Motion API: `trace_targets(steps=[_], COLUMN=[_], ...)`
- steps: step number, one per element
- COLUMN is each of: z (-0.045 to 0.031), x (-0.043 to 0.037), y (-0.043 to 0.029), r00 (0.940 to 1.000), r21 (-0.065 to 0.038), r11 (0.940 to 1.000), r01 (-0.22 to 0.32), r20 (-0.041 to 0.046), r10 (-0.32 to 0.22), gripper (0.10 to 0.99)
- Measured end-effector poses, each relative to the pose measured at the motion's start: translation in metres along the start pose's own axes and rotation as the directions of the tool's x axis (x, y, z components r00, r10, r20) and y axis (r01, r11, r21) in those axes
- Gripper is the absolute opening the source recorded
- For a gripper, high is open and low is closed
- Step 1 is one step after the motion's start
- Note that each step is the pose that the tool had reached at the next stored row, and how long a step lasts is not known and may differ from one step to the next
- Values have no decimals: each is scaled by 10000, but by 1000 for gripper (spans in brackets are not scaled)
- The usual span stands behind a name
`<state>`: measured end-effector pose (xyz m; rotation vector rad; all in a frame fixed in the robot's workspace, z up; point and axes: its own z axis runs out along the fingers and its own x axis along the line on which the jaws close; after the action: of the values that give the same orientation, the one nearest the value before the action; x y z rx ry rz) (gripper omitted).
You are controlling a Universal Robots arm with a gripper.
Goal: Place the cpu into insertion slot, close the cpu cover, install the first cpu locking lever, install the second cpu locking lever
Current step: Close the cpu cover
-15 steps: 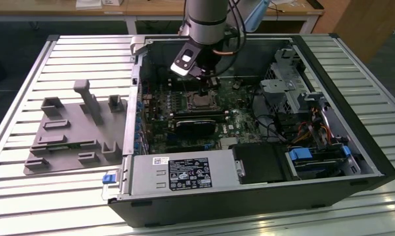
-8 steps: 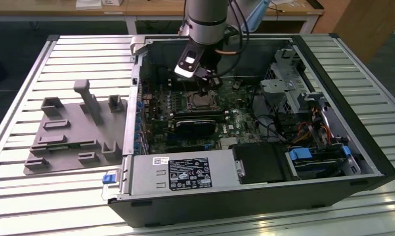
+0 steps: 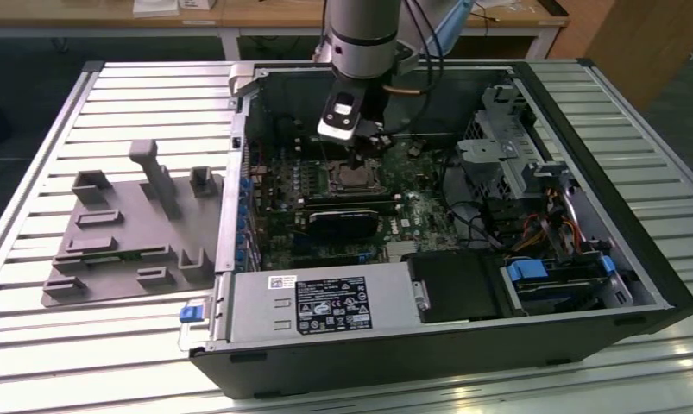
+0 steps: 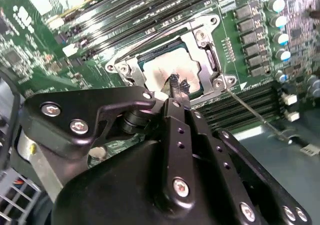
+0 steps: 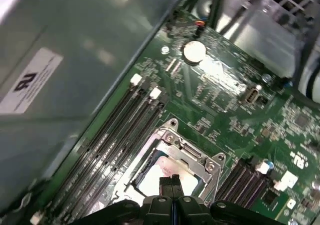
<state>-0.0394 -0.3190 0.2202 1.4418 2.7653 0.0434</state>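
Observation:
The cpu (image 4: 159,75) lies flat in the insertion slot (image 3: 352,178) on the green board, its silver-tan top showing. The cpu cover (image 4: 196,37) lies down around it as a silver frame, and the chip shows through its window in both wrist views. The same cpu (image 5: 149,184) and cpu cover (image 5: 186,153) appear in the first wrist view. My gripper (image 4: 178,84) hangs straight over the chip, fingers shut with nothing between them, tips at or just above the metal top. A thin lever rod (image 4: 250,110) sticks out from a corner of the socket.
Long black memory slots (image 4: 150,5) run beside the socket. A black module (image 3: 346,221) sits just below it in the exterior view, with the grey power supply (image 3: 323,302) nearer. Drive cages and cables (image 3: 519,155) fill the exterior view's right. A grey fixture plate (image 3: 128,233) lies outside the case.

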Motion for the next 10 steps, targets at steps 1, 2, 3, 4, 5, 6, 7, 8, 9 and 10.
trace_targets(steps=[1, 2, 3, 4, 5, 6, 7, 8, 9, 10], z=[1, 1, 1, 2, 3, 3, 4, 4, 4, 4], x=[0, 0, 0, 0, 0, 0, 0, 0, 0, 0], y=[0, 0, 0, 0, 0, 0, 0, 0, 0, 0], r00=[9998, 9994, 9985, 9974, 9959, 9941, 9920, 9896, 9868, 9836], r21=[-2, -3, -4, -6, -9, -11, -12, -14, -16, -19], r11=[9998, 9994, 9985, 9974, 9959, 9941, 9920, 9896, 9869, 9836], r01=[179, 359, 539, 717, 903, 1080, 1260, 1437, 1615, 1802], r20=[-6, -13, -19, -25, -31, -38, -44, -50, -56, -62], r10=[-179, -359, -539, -717, -903, -1080, -1260, -1437, -1615, -1802], gripper=[102, 102, 102, 102, 102, 102, 102, 102, 102, 102])
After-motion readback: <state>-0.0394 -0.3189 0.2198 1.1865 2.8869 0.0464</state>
